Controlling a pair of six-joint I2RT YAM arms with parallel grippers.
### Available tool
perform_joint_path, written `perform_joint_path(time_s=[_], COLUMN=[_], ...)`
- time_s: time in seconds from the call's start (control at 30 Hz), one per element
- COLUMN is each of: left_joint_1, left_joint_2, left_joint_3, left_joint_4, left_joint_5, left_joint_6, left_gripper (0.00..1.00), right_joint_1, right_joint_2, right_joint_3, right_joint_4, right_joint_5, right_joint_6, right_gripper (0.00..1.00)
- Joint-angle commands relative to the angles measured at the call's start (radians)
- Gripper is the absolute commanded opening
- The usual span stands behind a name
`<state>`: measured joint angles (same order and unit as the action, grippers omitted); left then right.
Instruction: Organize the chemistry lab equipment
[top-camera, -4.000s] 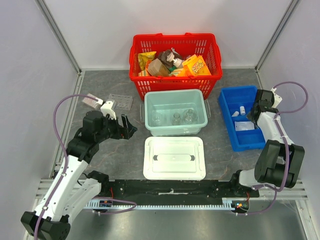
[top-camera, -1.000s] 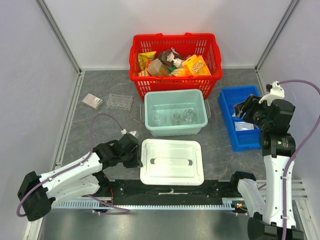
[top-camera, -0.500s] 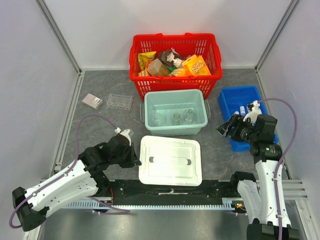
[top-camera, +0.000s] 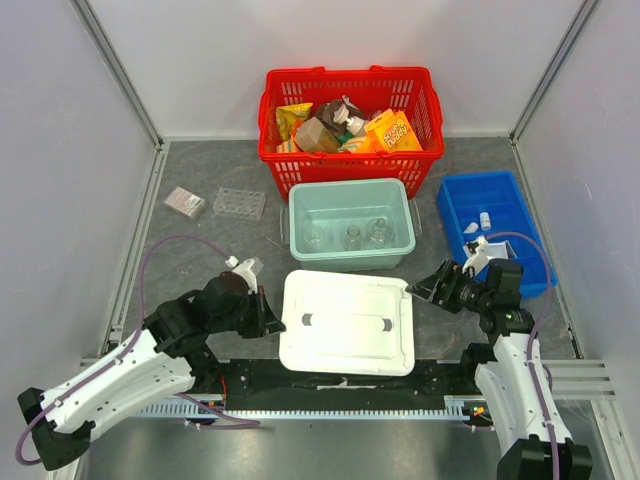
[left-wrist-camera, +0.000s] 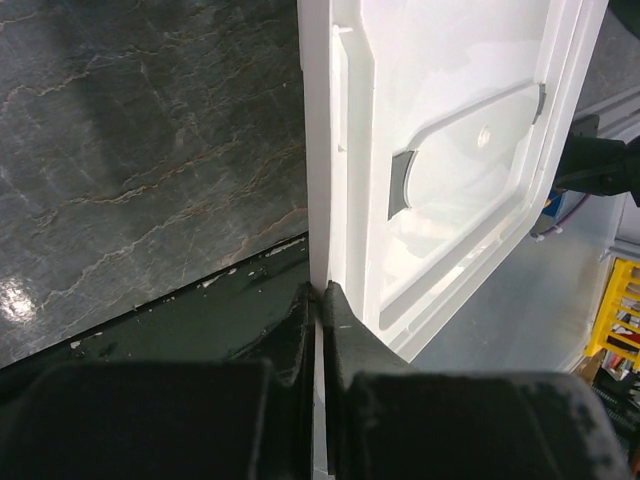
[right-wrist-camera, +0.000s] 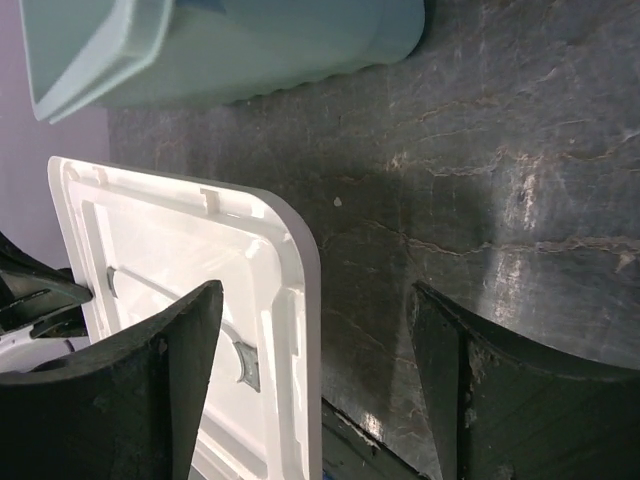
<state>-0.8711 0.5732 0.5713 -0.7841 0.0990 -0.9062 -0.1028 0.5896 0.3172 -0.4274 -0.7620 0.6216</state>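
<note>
- The left gripper (left-wrist-camera: 320, 295) had its jaws pinched shut on the thin left rim of the white lid (left-wrist-camera: 450, 150), with only the rim's thickness between them. An edge grip like this suits a flat panel that offers nothing else to hold.
- The right gripper (right-wrist-camera: 315, 300) stood wide open and held nothing. The lid's right corner lined up with the gap between its fingers (right-wrist-camera: 150, 380), and no contact showed. I judged it was placed to take the opposite edge so the wide lid could be carried level between two arms.
- The lid was held above the table (top-camera: 200, 260) just in front of the teal tub (top-camera: 350, 185), slightly skewed, with its right corner pointing toward the right gripper.
- Three glass flasks (top-camera: 351, 237) stood upright in a row inside the open tub, so covering it looked like the step in hand.
- White vials (top-camera: 485, 220) sat in the blue bin (top-camera: 507, 195) to the right, sorted apart from the glassware.
- The well plate (top-camera: 239, 204) and a clear packet (top-camera: 185, 202) lay side by side on the table at far left, well apart from both arms and not yet put away.
- The red basket (top-camera: 350, 72), holding snack packs, stood behind the tub.
</note>
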Motion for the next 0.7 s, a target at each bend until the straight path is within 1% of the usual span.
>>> perform_joint_path(time_s=[0.0,0.07,0.17,0.27,0.37,0.43,0.53,0.6,0.63,0.67], left_joint_1=[-0.003,-0.002,-0.003,-0.003,-0.005,-0.003,-0.002,-0.003,-0.003,-0.003], left_joint_2=[-0.033,-0.042,-0.049,-0.061,-0.075,-0.085,-0.102,-0.111,-0.113,-0.113], left_joint_3=[0.036,0.041,0.050,0.056,0.064,0.067,0.065,0.064,0.062,0.064], left_joint_4=[0.072,0.072,0.072,0.078,0.086,0.086,0.086,0.091,0.092,0.094], left_joint_5=[0.042,0.038,0.033,0.033,0.036,0.036,0.030,0.027,0.022,0.021], left_joint_6=[-0.053,-0.056,-0.062,-0.065,-0.071,-0.071,-0.072,-0.071,-0.071,-0.069], left_gripper=[0.02,0.02,0.02,0.02,0.02,0.02,0.02,0.02,0.02,0.02], right_joint_1=[0.023,0.034,0.051,0.084,0.098,0.130,0.129,0.130,0.130,0.130], right_joint_2=[0.016,0.019,0.016,-0.005,-0.005,0.007,0.019,0.029,0.035,0.044], right_joint_3=[-0.050,-0.069,-0.111,-0.145,-0.147,-0.147,-0.151,-0.159,-0.162,-0.159], right_joint_4=[0.168,0.215,0.352,0.469,0.464,0.461,0.501,0.588,0.633,0.671], right_joint_5=[-0.082,-0.108,-0.167,-0.174,-0.157,-0.158,-0.183,-0.216,-0.238,-0.252], right_joint_6=[0.052,0.069,0.174,0.253,0.234,0.227,0.242,0.297,0.331,0.360], right_gripper=[0.82,0.83,0.84,0.84,0.86,0.86,0.86,0.80,0.74,0.66])
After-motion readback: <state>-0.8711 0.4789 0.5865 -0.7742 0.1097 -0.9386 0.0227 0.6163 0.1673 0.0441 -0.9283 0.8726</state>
